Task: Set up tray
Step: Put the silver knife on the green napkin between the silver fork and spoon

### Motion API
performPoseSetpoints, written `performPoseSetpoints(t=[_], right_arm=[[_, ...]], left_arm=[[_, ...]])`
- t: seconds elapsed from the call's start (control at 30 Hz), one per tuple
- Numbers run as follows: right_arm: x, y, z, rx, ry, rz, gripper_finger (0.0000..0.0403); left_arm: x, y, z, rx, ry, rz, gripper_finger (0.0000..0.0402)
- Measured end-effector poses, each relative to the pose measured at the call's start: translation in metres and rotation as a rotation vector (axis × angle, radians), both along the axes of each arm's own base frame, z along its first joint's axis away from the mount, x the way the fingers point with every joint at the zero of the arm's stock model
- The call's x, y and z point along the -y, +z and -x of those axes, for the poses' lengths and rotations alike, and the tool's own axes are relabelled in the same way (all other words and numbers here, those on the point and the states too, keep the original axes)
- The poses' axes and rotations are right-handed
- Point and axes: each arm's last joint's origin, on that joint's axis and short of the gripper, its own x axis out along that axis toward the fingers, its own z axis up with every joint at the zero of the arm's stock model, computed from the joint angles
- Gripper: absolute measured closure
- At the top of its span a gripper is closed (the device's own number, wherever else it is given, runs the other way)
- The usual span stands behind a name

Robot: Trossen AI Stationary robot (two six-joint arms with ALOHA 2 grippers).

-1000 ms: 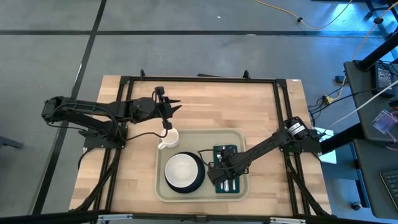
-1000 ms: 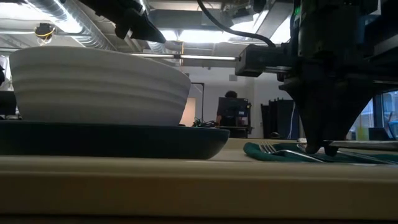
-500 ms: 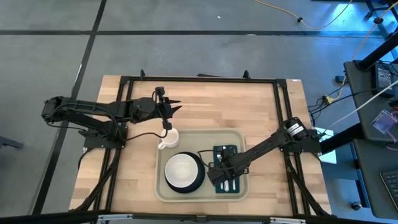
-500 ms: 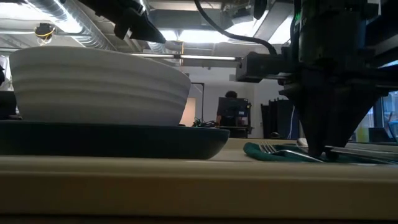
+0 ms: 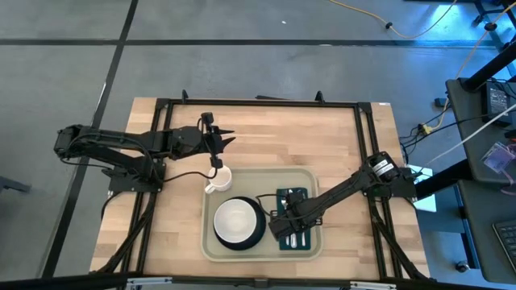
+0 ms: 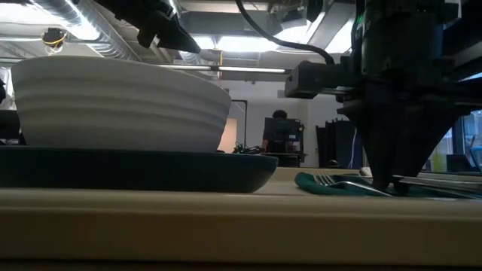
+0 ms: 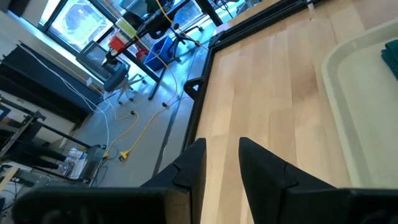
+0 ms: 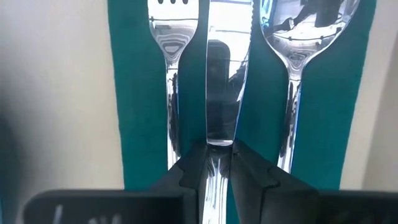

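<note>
Using the tray (image 5: pixel 258 251) as the anchor here: it sits at the near middle of the wooden table (image 5: pixel 339 137), beige, rim up.

Left gripper (image 5: pixel 226 138) hangs off the tray's far left corner, over bare wood, fingers (image 7: pixel 264 168) parted a bit with nothing between them. Hasn't budged from a second ago.

A white mug (image 5: pixel 218 179) stands at the tray's far left corner; I can't tell if it's on the rim or just outside it. Inside the tray, left half: a dark plate (image 5: pixel 256 234) with a white bowl (image 5: pixel 235 220) on it.

Right half of the tray: a teal napkin (image 8: pixel 138 93) with fork (image 8: pixel 169 37), knife (image 8: pixel 224 68) and spoon (image 8: pixel 297 31) laid side by side on it, knife in the middle.

Right gripper (image 5: pixel 282 226) is down on that napkin, its fingers (image 8: pixel 252 171) set narrowly on either side of the knife's middle. Whether they actually pinch it I can't tell. Compared with a second ago, the arm's body in the low view has crept slightly toward the fork; everything on the tray is unchanged.
</note>
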Motion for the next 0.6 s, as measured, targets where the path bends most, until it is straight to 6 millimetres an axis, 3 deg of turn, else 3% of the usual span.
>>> performPoseSetpoints(t=[0.6], right_arm=[[-0.0003,0.0000,0.0000,0.000,0.011,-0.002,0.0335]], left_arm=[[0.0000,-0.0002,0.0000,0.002,0.002,0.006,0.0313]])
